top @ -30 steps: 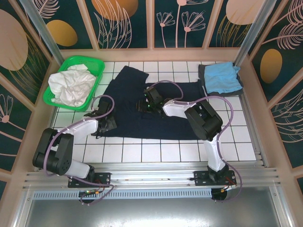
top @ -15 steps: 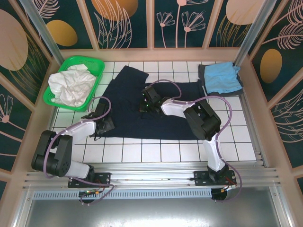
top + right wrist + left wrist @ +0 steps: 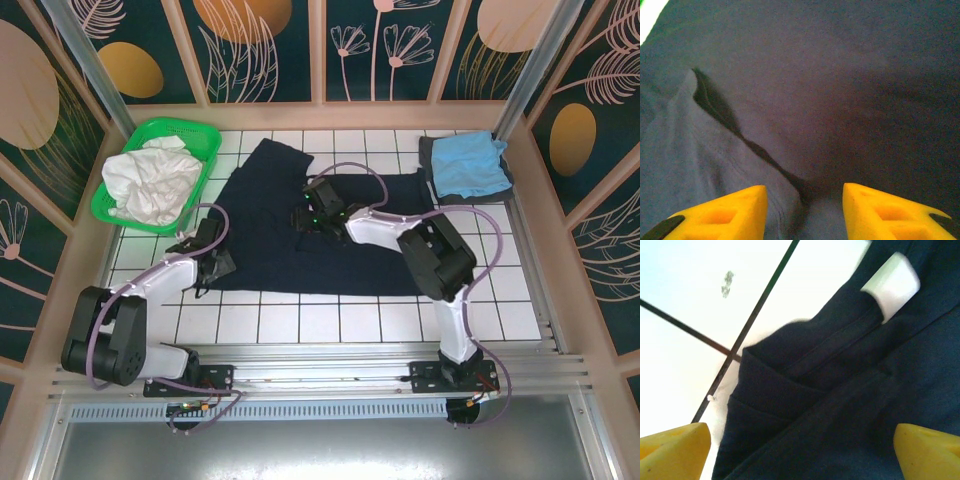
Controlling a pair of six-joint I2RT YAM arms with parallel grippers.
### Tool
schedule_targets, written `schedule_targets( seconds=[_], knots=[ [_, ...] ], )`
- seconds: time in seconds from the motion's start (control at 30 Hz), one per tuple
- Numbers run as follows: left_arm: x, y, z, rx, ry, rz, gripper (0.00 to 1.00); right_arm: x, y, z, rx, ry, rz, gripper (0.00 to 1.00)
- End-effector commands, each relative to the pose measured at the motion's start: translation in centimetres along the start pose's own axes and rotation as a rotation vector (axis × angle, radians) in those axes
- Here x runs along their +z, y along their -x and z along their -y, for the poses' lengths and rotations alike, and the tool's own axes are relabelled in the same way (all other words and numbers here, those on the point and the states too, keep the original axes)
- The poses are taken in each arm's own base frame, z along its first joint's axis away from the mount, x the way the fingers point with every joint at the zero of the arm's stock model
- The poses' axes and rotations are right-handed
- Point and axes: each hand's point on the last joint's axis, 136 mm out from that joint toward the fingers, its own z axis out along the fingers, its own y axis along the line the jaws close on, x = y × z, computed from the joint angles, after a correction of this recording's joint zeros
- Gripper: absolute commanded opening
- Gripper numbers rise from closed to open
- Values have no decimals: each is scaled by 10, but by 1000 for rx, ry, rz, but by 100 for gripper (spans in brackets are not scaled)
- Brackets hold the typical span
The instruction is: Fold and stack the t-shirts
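The large navy t-shirt [image 3: 265, 190] lies spread across the middle of the white tiled table [image 3: 300, 320]. At its near left edge my left gripper [image 3: 205, 262] is open. In the left wrist view its yellow fingertips [image 3: 675, 447] stand wide apart over a folded hem of the navy t-shirt [image 3: 850, 390]. My right gripper [image 3: 308, 215] is low over the shirt's middle, its jaws open either side of a raised fold of navy cloth [image 3: 740, 150]. A light blue t-shirt [image 3: 465, 165] lies folded on a dark grey one [image 3: 428, 160] at the far right corner.
A green basket [image 3: 200, 140] holding crumpled white cloth [image 3: 150, 180] stands at the far left. Patterned walls close in the table on three sides. Bare tiles [image 3: 340, 320] run along the near edge, in front of the navy shirt.
My left gripper has slid left along the shirt's near edge. The right gripper has stayed almost still over the middle of the shirt.
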Motion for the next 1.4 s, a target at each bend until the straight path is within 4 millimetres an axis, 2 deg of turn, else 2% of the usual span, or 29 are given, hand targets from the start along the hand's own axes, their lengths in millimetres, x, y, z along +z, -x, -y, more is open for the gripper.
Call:
schedule_targets(
  seconds=[0.0, 0.1, 0.17, 0.2, 0.27, 0.37, 0.53, 0.63, 0.7, 0.8, 0.9, 0.97, 1.03, 1.13, 1.2, 1.27, 1.37],
  knots=[
    [-19, 27, 23, -16, -99, 46, 94, -50, 10, 18, -3, -63, 90, 46],
    [-24, 32, 56, -9, -252, 47, 94, -71, -32, 47, 52, -104, 56, 47],
    [-23, 26, 77, 10, -348, 21, 94, -83, -62, 72, 97, -161, 22, 47],
    [-21, 20, 84, 23, -389, -1, 93, -90, -75, 83, 119, -192, 9, 48],
    [-14, 8, 87, 26, -419, -30, 93, -104, -102, 105, 167, -251, -13, 48],
    [5, -13, 65, 26, -338, -57, 95, -126, -130, 126, 242, -270, -11, 50],
    [26, -47, 26, -12, -217, -133, 96, -149, -157, 158, 379, -311, -4, 53],
    [23, -49, 9, -50, -178, -122, 96, -161, -171, 179, 460, -375, -15, 55],
    [17, -47, 1, -67, -158, -101, 95, -168, -171, 181, 489, -368, -3, 57],
    [5, -45, -1, -105, -188, -83, 95, -178, -152, 174, 482, -312, 54, 62],
    [-11, -37, -6, -137, -212, -32, 95, -192, -117, 167, 442, -278, 125, 65],
    [-24, -27, 4, -146, -294, 18, 98, -202, -83, 167, 408, -277, 188, 65],
    [-40, -10, 24, -121, -400, 56, 99, -208, -48, 161, 357, -260, 242, 66],
    [-65, 31, 45, -90, -448, 144, 99, -206, -1, 161, 298, -282, 283, 67],
    [-77, 64, 58, -67, -443, 202, 98, -196, 23, 168, 265, -314, 286, 67],
    [-83, 97, 81, -25, -444, 232, 98, -181, 45, 182, 246, -351, 276, 67],
    [-69, 139, 116, 34, -401, 226, 96, -153, 71, 203, 227, -372, 238, 65]
  ],
)
